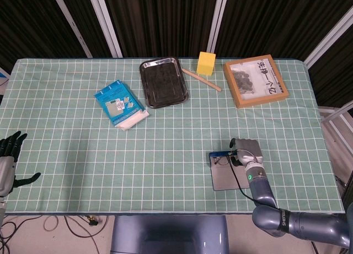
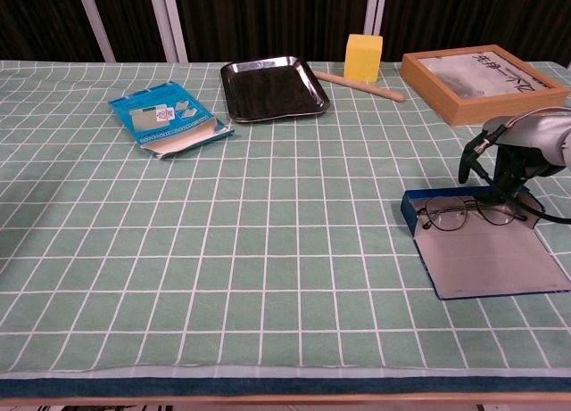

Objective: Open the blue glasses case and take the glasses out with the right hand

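- Blue rectangular glasses case (image 2: 482,250) lying open on the green checked tablecloth (image 2: 268,250), near the table's front right; grey lined lid (image 1: 230,177) folded flat toward the front edge, blue tray part standing at the back.
- Thin dark wire-framed glasses (image 2: 468,213) resting inside the tray part, lenses facing the front, still in the case.
- Right hand (image 2: 504,157) poised over the right end of the case, dark fingers (image 2: 470,161) hanging down and apart above the glasses; contact with the frame not clear from either view, nothing plainly held.
- Same right hand (image 1: 246,151) from the head view sitting at the case's far right corner, grey forearm running down toward the table's front edge.
- Left hand (image 1: 7,157) far off at the left border of the head view, over the table's left part, fingers spread, holding nothing.
- Well behind the case: wooden framed picture with printed characters (image 2: 482,77) at the back right.
- Yellow foam cube (image 2: 363,57) at the back centre, a pale wooden stick (image 2: 357,86) lying just in front of it.
- Dark shiny metal tray (image 2: 272,88) left of the stick.
- Blue flat packet with white labels (image 2: 168,117) further left, close beside the tray.
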You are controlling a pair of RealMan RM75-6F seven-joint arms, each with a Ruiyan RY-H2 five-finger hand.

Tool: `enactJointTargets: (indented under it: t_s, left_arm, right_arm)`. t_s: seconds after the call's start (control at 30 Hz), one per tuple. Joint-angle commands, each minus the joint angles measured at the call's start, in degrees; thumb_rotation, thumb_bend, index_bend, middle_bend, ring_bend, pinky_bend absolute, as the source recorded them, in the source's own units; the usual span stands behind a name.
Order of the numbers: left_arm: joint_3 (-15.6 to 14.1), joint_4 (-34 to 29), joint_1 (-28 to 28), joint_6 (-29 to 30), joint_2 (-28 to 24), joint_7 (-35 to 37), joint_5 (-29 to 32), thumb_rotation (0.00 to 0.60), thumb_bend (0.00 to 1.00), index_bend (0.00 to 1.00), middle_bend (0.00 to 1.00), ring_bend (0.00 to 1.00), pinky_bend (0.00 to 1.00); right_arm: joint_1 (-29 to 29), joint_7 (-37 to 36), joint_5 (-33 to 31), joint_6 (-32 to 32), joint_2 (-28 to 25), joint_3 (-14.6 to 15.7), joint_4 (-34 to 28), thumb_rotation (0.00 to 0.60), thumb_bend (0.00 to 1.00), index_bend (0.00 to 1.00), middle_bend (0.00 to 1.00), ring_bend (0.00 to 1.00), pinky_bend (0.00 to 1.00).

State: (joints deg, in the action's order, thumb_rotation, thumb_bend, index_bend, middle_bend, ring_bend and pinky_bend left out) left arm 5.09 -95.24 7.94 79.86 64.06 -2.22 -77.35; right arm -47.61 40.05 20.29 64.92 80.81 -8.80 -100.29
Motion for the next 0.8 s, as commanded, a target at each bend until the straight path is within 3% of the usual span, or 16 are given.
enactJointTargets:
  t_s: [0.03,0.8]
  left_arm:
    - [0.0,0.0,0.0,0.0,0.0,0.0,0.0,0.600,0.00,0.00,0.00,0.00,0.00]
    - [0.1,0.1,0.0,-0.1,0.0,0.1,0.2,0.600,0.00,0.00,0.00,0.00,0.00]
  right_arm:
    - [-0.1,0.2,-0.3,-0.1,0.2,0.0,0.2,0.600,0.48,0.38,1.00,1.00,1.00]
    - [0.0,0.2,-2.0,-0.8,1.2,-0.1,2.1,0.600,0.48,0.41,1.00,1.00,1.00]
